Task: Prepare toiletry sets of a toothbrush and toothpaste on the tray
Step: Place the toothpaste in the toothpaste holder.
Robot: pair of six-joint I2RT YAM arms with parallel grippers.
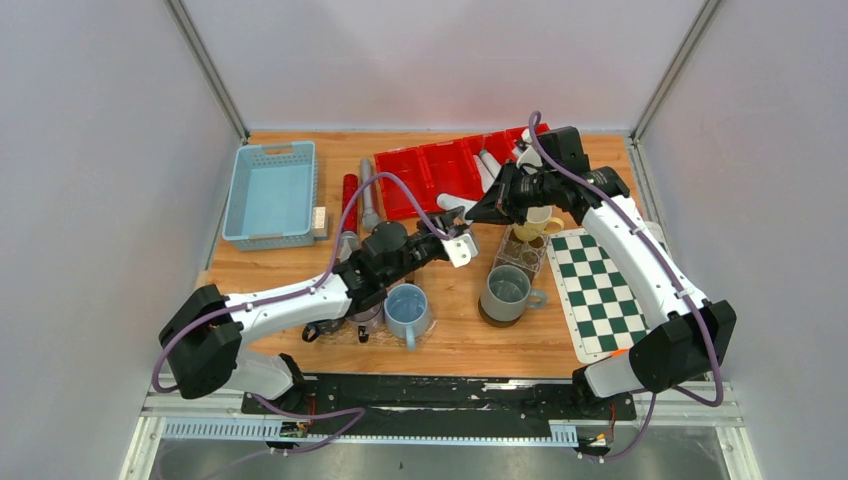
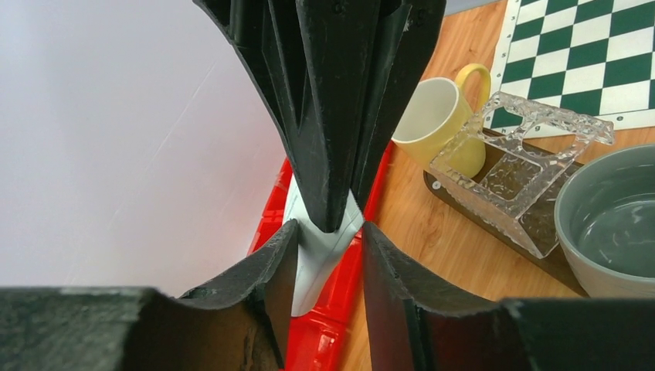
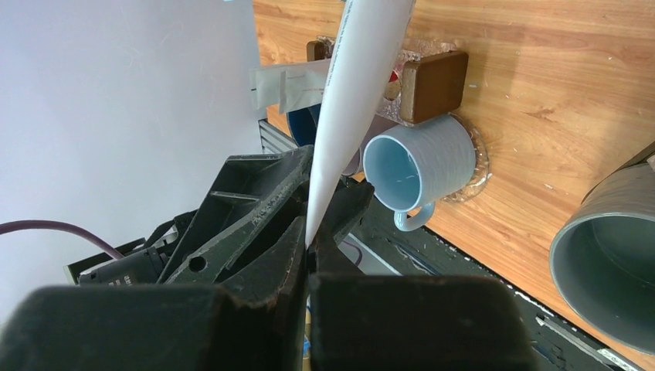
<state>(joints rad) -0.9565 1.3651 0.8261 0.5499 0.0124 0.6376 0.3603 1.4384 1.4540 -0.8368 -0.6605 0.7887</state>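
Toothpaste, small white squeeze tube [image 2: 320,259]: hanging in mid-air over the near edge of the long red plastic tray [image 1: 430,165], between both hands. Right hand [image 3: 310,241]: pinching the tube's flat crimped end, pressing together on it. Left hand [image 2: 327,232]: flanking the tube's body with parted fingers [image 2: 270,270], sitting just beside its sides; gripping or not, cannot tell. Standing nearby on the wooden bench [image 2: 432,224]: yellow ceramic mug [image 2: 432,116], clear textured plastic holder [image 2: 517,162], grey mug [image 2: 610,216]. Lying in the tray's far compartment: more pale tubes [image 1: 488,165].
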